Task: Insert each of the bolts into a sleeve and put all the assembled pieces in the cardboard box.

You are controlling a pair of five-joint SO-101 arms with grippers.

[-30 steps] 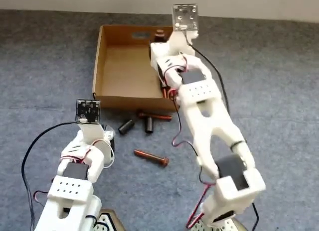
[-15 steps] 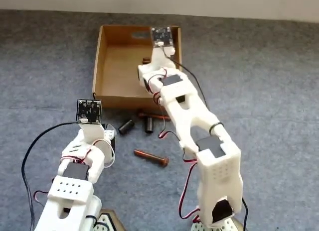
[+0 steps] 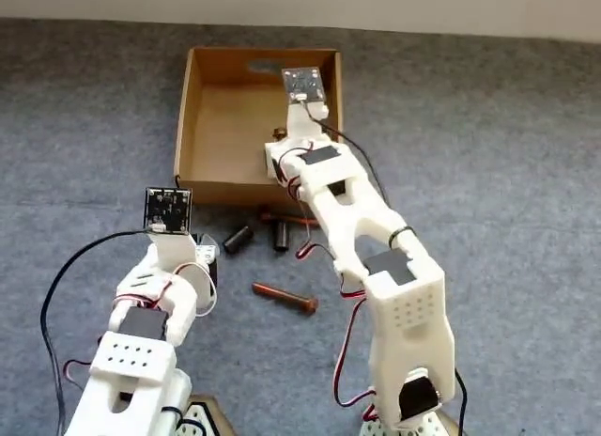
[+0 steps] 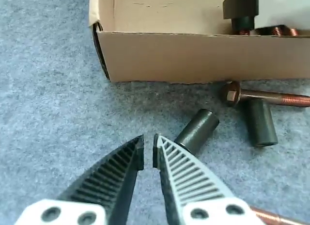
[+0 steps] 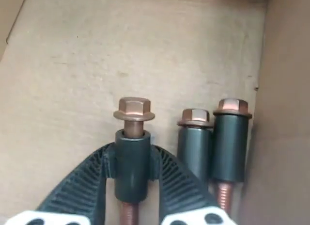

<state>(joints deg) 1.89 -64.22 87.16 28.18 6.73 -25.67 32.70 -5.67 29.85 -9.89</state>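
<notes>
My right gripper (image 5: pixel 131 159) is shut on a black sleeve with a copper bolt (image 5: pixel 133 110) through it, held low over the floor of the cardboard box (image 3: pixel 186 116). Two more assembled pieces (image 5: pixel 194 137) (image 5: pixel 230 137) lie side by side against the box wall next to it. Outside the box, two loose black sleeves (image 4: pixel 196 130) (image 4: pixel 261 122) and a copper bolt (image 4: pixel 266 96) lie on the carpet near the front wall. Another bolt (image 3: pixel 285 298) lies closer to the arm bases. My left gripper (image 4: pixel 147 152) is partly open and empty, just short of the nearer sleeve.
Grey carpet (image 3: pixel 507 173) covers the table on all sides of the box. The right arm (image 3: pixel 324 187) stretches over the box's front wall and covers part of the bolt lying beside it. The box's left half (image 3: pixel 225 126) holds nothing.
The right arm has come down into the box with the assembled piece. The left arm has kept still.
</notes>
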